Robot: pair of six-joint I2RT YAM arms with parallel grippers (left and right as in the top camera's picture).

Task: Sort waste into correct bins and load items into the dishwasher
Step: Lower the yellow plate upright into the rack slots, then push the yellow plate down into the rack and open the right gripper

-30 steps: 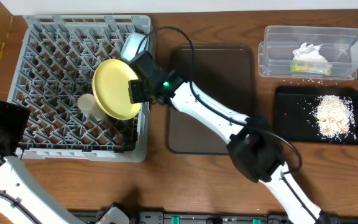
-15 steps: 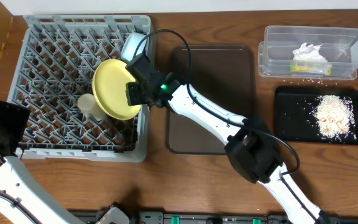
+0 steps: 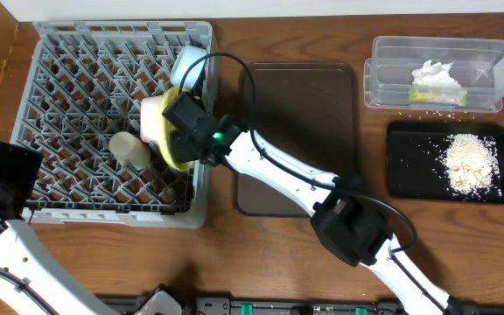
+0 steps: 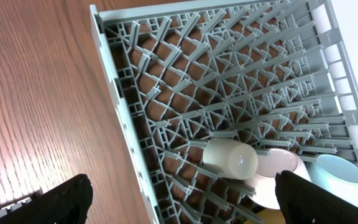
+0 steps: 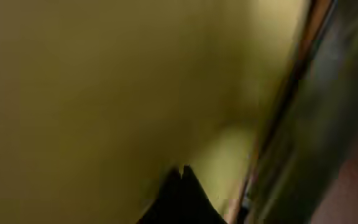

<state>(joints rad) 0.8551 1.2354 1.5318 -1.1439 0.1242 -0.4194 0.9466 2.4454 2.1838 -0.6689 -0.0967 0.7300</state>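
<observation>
The dishwasher, a grey pegged rack (image 3: 77, 87) (image 4: 229, 74), holds a pale cup (image 3: 129, 150) (image 4: 232, 158), a white bowl (image 3: 153, 116) (image 4: 278, 180) and a light blue bowl (image 3: 189, 66) (image 4: 340, 180). The yellow-green plate (image 3: 175, 157) (image 5: 92, 81) stands nearly on edge at the rack's right side. My right gripper (image 3: 178, 121) (image 5: 182, 169) is shut, its tips against the plate's face. My left gripper (image 3: 7, 175) (image 4: 185, 208) hangs open over the rack's front left corner, holding nothing.
A brown serving tray (image 3: 313, 96) lies right of the rack, under my right arm. At the far right, a clear tub (image 3: 383, 44) holds a white napkin (image 3: 434, 74) and a wrapper (image 3: 436, 96). A black tray (image 3: 409, 140) carries beige crumbs (image 3: 469, 164).
My right gripper moved toward the rack's front edge. The plate tipped from lying face-up to nearly upright, uncovering the white bowl. The left arm stayed still.
</observation>
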